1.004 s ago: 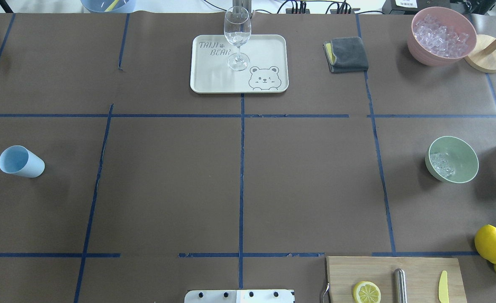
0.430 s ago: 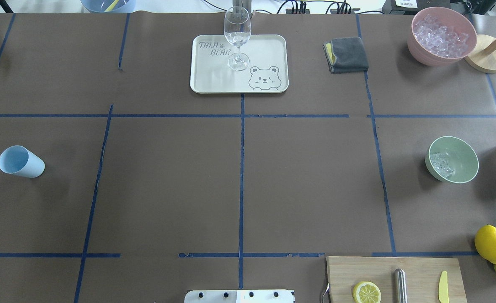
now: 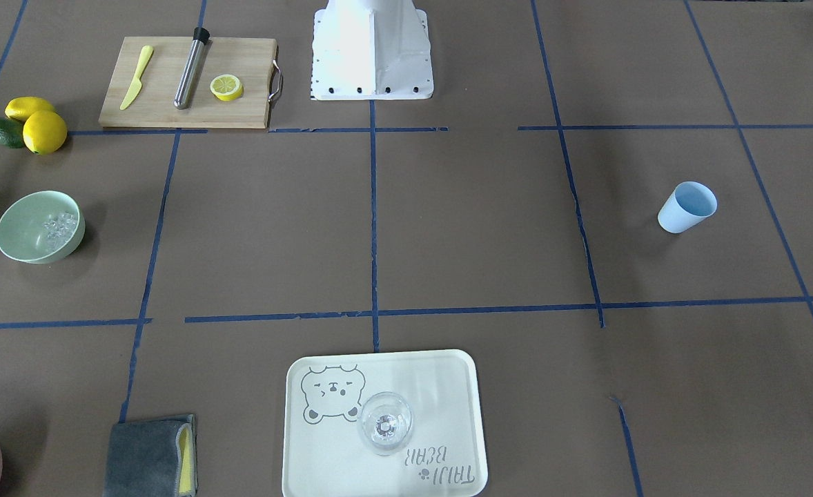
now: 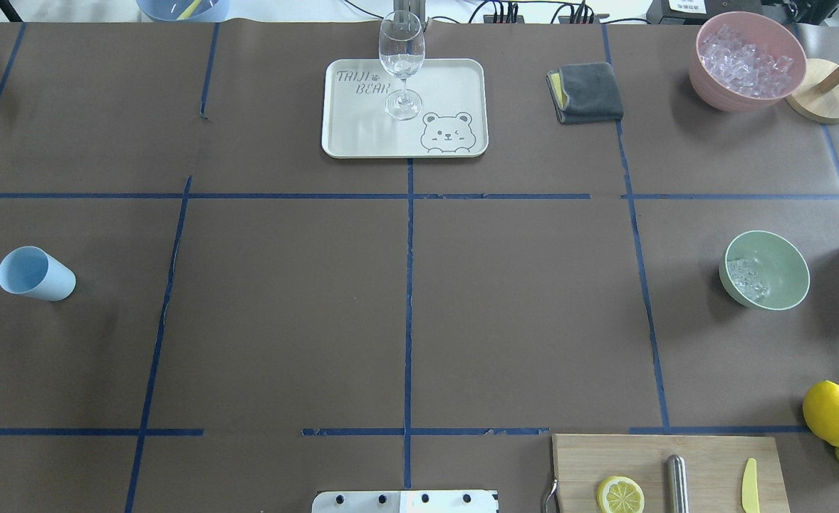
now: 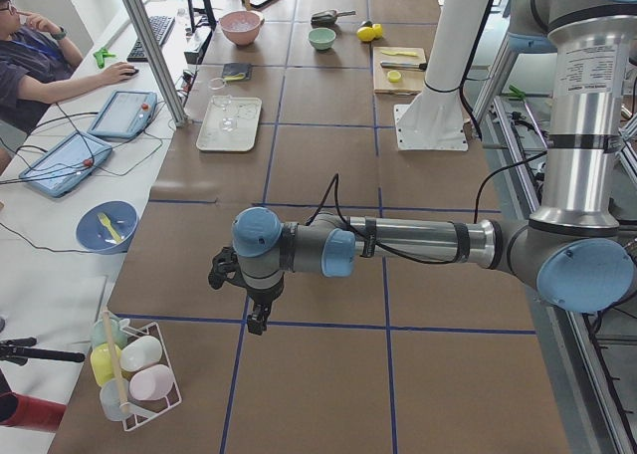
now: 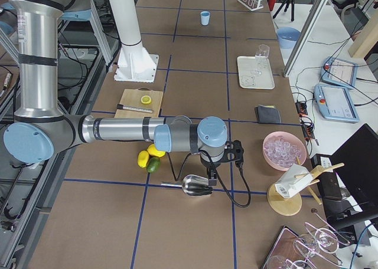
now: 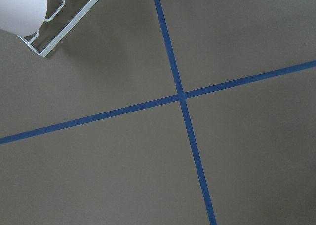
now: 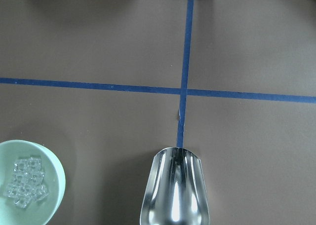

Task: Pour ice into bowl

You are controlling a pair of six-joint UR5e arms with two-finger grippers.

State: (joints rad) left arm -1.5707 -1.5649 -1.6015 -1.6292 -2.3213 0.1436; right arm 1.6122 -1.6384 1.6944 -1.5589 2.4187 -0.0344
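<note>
I find the bowl standing upright at the 3 o'clock side of the bench in the overhead view, close to the frame edge. The ice lies inside it as a small cluster of clear cubes against its 9 o'clock wall. From the right wrist camera the bowl occupies the 8 o'clock corner and a steel scoop the 6 o'clock edge, its mouth pointing to 12 o'clock; the two are near but apart. The right fingers show only in the side view, just beside the scoop and not gripping it, and I cannot tell whether they are wide or narrow. The left fingers hang over bare bench at the opposite end, well apart from the bowl; whether they are open or closed I likewise cannot tell. In the overhead view a blue cup sits at 9 o'clock and a pink tub of cubes at 1 o'clock.
</note>
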